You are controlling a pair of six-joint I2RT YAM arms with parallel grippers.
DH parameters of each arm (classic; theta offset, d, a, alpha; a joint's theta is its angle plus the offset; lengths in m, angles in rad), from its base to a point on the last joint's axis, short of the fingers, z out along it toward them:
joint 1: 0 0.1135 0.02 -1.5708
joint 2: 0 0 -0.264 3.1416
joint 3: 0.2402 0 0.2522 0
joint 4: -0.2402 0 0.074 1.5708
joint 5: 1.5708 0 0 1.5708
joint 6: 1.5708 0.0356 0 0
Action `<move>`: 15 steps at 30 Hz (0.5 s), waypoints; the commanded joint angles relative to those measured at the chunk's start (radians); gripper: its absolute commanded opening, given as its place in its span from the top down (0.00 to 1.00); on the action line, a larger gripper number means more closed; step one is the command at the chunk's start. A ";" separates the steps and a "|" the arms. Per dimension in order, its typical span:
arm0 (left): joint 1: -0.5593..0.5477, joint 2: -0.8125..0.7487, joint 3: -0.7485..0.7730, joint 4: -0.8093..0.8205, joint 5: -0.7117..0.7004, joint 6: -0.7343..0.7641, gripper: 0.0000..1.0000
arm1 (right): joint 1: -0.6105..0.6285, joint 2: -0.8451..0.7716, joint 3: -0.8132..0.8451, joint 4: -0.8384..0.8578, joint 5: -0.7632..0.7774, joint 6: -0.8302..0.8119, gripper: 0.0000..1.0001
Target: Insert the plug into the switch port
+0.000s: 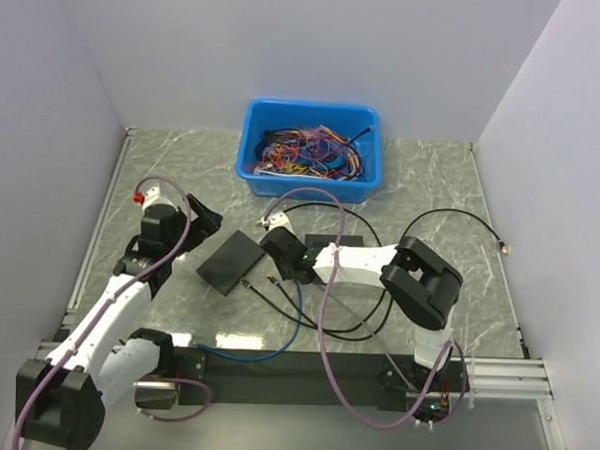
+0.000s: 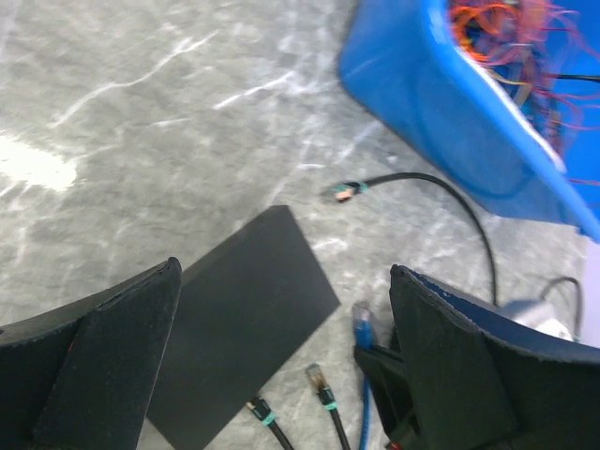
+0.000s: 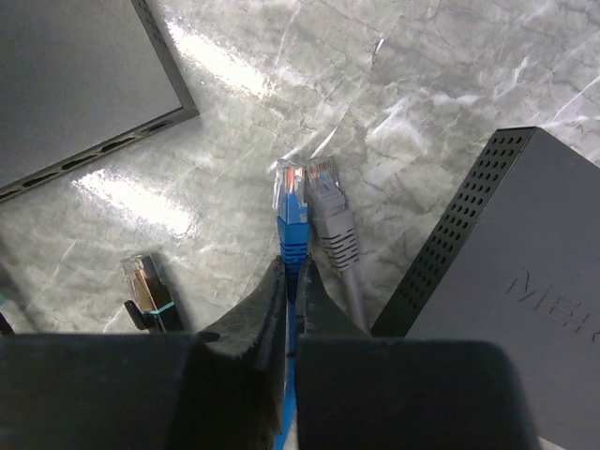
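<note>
White links, black joints, purple cables; left hand, right hand black.

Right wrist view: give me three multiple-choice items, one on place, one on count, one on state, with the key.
1. The grey plug lies:
A) in a bin
B) right beside the blue plug
C) on top of a box

2. Plugs in this view:
A) one
B) three
C) five

3. The right fingers are:
A) wide open
B) shut on the grey plug
C) shut on the blue cable

Key:
1 B, the two plugs lie side by side, tips level.
2 B, there is the blue plug, the grey plug and a black plug.
3 C, the fingers pinch the cable just behind the blue plug.
</note>
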 commanded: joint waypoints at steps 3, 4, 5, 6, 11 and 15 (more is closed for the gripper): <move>0.002 -0.118 -0.060 0.147 0.124 0.034 0.02 | -0.008 -0.021 -0.001 0.026 0.029 -0.016 1.00; 0.002 -0.137 -0.069 0.164 0.138 0.035 0.02 | -0.008 -0.033 -0.004 0.034 0.033 -0.022 1.00; 0.002 -0.154 -0.078 0.170 0.163 0.035 0.02 | -0.009 -0.068 -0.008 0.047 0.038 -0.030 1.00; 0.002 -0.186 -0.095 0.206 0.172 0.035 0.02 | -0.009 -0.088 -0.018 0.083 0.038 -0.047 1.00; 0.002 -0.260 -0.152 0.318 0.290 0.012 0.07 | -0.009 -0.199 -0.061 0.175 -0.006 -0.108 1.00; 0.002 -0.275 -0.225 0.458 0.386 -0.040 0.08 | -0.012 -0.269 -0.110 0.279 -0.144 -0.150 1.00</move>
